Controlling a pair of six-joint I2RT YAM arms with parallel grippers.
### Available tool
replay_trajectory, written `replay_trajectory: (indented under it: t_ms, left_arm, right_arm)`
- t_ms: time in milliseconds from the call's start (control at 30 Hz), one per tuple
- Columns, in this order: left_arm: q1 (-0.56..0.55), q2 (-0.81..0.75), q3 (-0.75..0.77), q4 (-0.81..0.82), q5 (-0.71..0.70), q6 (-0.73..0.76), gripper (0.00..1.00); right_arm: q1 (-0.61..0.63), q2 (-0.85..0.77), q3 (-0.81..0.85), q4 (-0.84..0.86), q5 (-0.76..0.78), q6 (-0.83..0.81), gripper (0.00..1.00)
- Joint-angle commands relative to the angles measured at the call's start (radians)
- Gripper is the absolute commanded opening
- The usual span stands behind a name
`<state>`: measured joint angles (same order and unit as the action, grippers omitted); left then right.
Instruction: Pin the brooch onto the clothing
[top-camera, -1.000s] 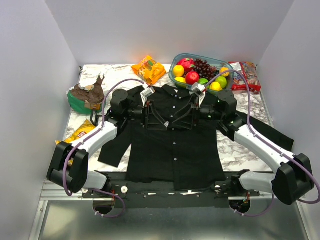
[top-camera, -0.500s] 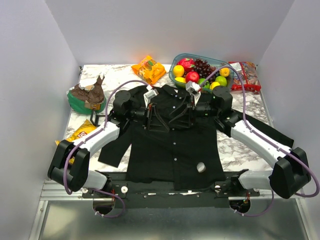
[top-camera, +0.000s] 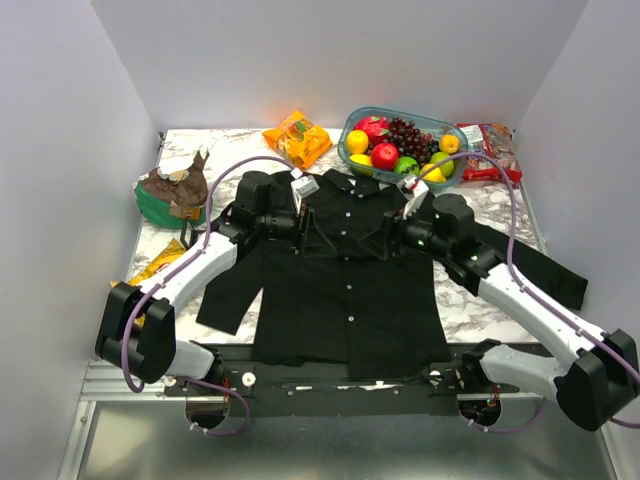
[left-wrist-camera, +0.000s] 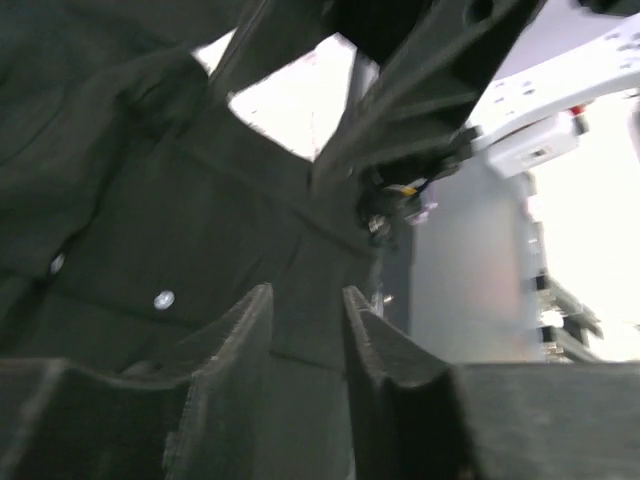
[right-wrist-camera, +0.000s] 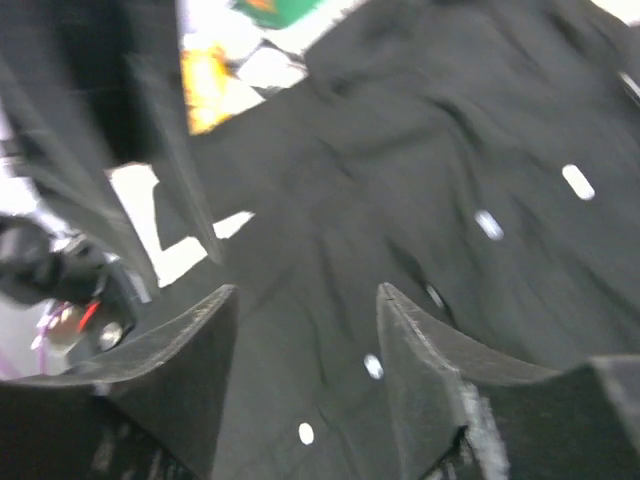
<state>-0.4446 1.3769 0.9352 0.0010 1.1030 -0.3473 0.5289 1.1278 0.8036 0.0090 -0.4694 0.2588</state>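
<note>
Clothing lies spread at centre; brooch indiscernible. Reaching inward over its chest, left gripper at 10 o'clock slightly parted, right gripper at 2 o'clock wider; wrist views alone show both empty.

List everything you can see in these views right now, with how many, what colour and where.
shirt: one, black, spread flat mid-table
shirt buttons: a row, white, down the shirt front
fruit bowl: one, clear bluish, far side, holding mixed fruit
snack packet: one, orange, far side, left of the fruit bowl
red packet: one, red, far right corner
green bowl: one, green, left edge, brown contents
crisp bag: one, yellow, left, beside the left arm
table: one, white-grey marble
brooch: none visible
left gripper: one, black, open, over the shirt
right gripper: one, black, open, over the shirt
</note>
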Motion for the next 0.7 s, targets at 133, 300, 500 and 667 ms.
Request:
replay_trajectory:
  t_ms: [133,300,500,667]
  left_arm:
    - [-0.002,-0.058,0.007,-0.177,-0.124,0.142,0.64]
    - [-0.051,-0.085,0.022,-0.277,-0.283,0.243,0.73]
    - [-0.271,-0.122,0.004,-0.29,-0.567,0.327,0.73]
    - [-0.532,-0.119,-0.053,-0.113,-0.687,0.245,0.72]
  right_arm:
    - [-0.03,-0.091,-0.024,-0.28,0.294,0.066,0.69]
    - [-0.03,-0.129,0.011,-0.415,0.389,0.062,0.7]
    - [-0.032,-0.169,0.019,-0.472,0.423,0.089,0.72]
    - [-0.052,-0.128,0.086,-0.507,0.43,0.08,0.72]
